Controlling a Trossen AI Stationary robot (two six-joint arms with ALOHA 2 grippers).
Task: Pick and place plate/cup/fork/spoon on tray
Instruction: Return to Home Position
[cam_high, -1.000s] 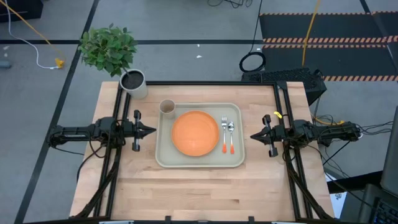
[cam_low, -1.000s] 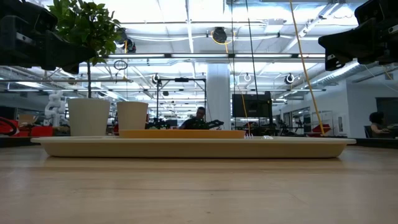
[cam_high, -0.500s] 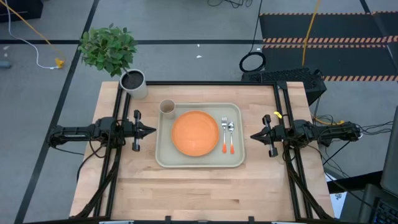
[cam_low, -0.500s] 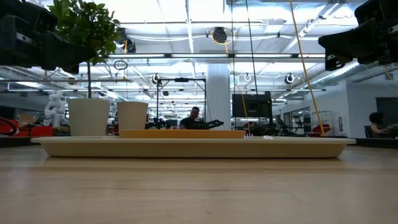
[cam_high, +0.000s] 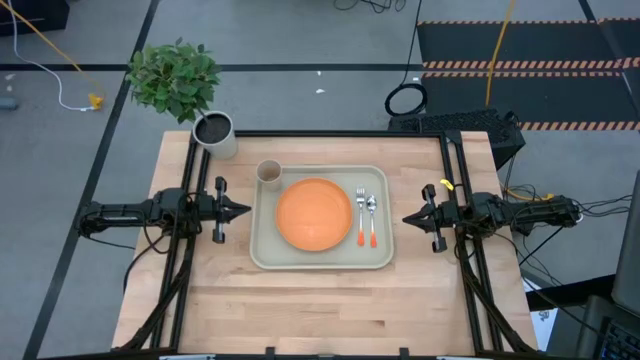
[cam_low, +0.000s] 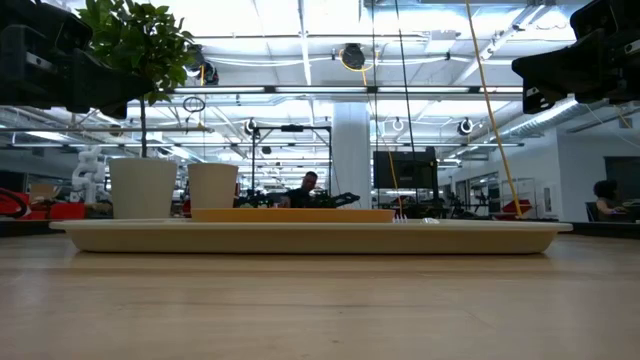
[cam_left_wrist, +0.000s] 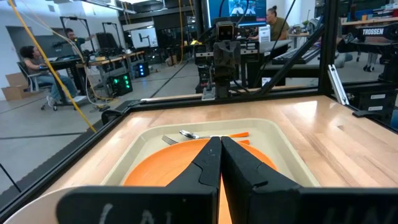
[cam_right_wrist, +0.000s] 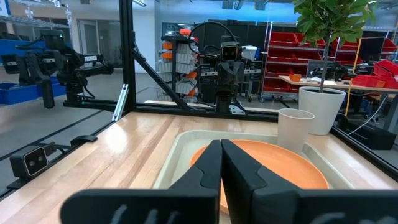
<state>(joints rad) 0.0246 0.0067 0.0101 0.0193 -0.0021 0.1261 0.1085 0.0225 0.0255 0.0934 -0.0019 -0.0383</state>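
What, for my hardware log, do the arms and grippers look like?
The left arm and right arm are black and slim, with black cables trailing along them. The left gripper and right gripper each end in two dark wedge-shaped fingers tapering to a point.

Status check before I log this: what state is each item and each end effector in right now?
tray: flat on the table.
plate: flat, mid-tray.
cup: upright in a tray corner.
fork: lying on the tray beside the plate.
spoon: lying alongside the fork.
plant pot: upright, off the tray.
left end effector: shut, empty, beside the tray.
right end effector: shut, empty, beside the tray.
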